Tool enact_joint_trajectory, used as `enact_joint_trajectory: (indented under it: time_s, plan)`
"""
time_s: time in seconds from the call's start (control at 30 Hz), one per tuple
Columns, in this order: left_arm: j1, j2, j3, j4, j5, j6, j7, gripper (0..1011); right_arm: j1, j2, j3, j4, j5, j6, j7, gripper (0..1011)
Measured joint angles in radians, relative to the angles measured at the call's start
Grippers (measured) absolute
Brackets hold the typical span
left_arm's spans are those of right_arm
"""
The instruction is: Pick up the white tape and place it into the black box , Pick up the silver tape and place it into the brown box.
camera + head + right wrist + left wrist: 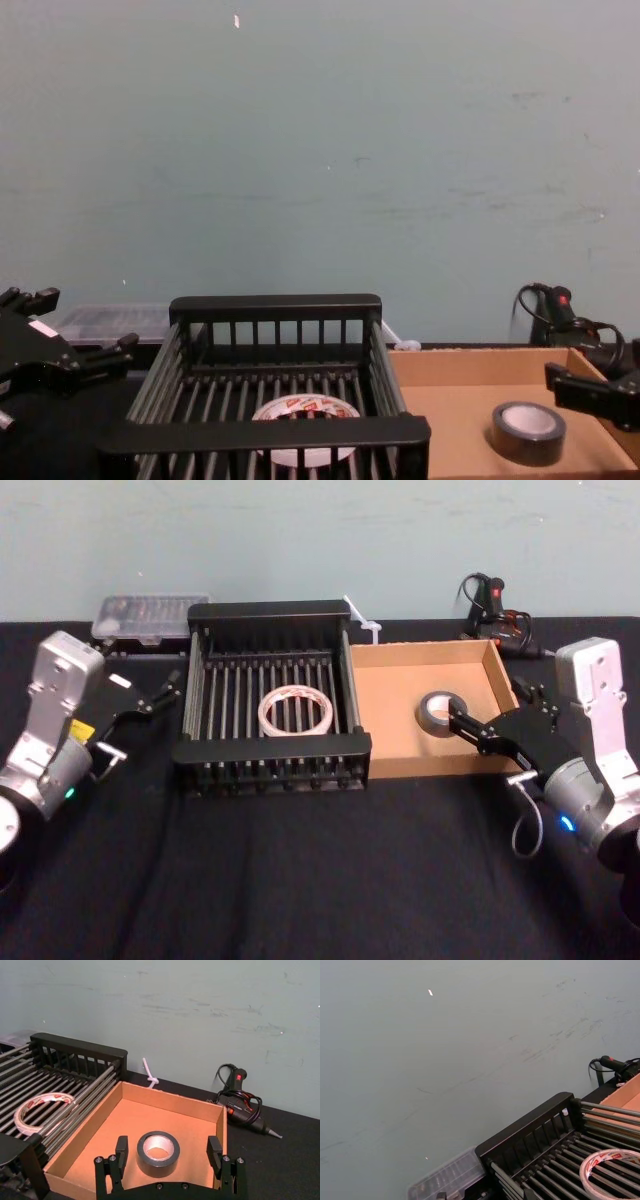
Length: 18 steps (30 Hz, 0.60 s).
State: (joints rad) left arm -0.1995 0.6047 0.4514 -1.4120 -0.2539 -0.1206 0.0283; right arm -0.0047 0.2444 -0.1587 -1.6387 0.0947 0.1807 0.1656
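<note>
The white tape (295, 712) lies flat on the slatted floor of the black box (270, 748), and it is also seen in the chest view (303, 411) and the left wrist view (611, 1166). On the floor of the brown box (400, 715) sits the silver tape (438, 711). My right gripper (487, 705) is open at the brown box's right side. Its fingers (121, 1147) stand to the right of the silver tape (158, 1152) without gripping it. My left gripper (140, 715) is open, left of the black box and holding nothing.
A clear plastic case (150, 618) sits at the back left behind the black box. A black glue gun (495, 608) with its cord lies at the back right, and a white zip tie (360, 618) lies behind the boxes. Black cloth covers the table.
</note>
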Motion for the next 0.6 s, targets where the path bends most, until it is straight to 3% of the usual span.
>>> enact_joint_trajectory:
  time_s: [0.6]
  plan:
    - [0.0, 0.0, 0.0, 0.0, 0.0, 0.0, 0.0, 1001, -0.075, -0.01, 0.025, -0.031, -0.005, -0.072, 0.009, 1002]
